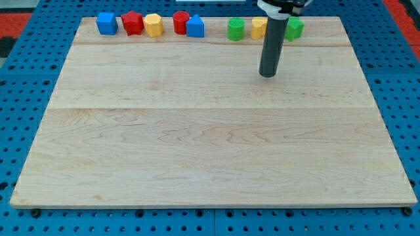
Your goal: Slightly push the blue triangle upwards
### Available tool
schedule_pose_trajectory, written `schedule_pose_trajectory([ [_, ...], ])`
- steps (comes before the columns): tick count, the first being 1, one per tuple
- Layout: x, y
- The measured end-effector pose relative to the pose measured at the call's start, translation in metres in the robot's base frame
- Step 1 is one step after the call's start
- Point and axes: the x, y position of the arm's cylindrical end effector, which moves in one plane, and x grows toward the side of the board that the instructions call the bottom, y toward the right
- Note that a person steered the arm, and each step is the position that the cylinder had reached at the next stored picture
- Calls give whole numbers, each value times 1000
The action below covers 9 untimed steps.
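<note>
Blue plastic or painted wood appeared to form the blue triangle [195, 27], which lay near the top edge of the wooden board [210, 151], touching or just beside the red cylinder [180, 21] on the view's left. Further to the view's left of the blue triangle were seen the yellow block [153, 25], the red star [132, 23] and the blue cube [106, 23]. To the view's right of it, well apart, stood a green block [235, 29], a second yellow block [258, 27] and a second green block [294, 27], partly hidden by the rod. No gripper was fitted; my tip [267, 75] rested on the board below and well to the view's right of the blue triangle, touching no block. The triangle was judged small, light, rigid and free to slide, liable to rotate if struck off-centre. Contact was best taken at the middle of its lower face, gently, since little board remained above it.
</note>
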Motion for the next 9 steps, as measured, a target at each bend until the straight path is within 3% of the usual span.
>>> schedule_pose_trajectory([
  [2, -1, -9],
  [3, -10, -45],
  [5, -11, -170],
  [7, -56, -116],
  [9, -107, -118],
])
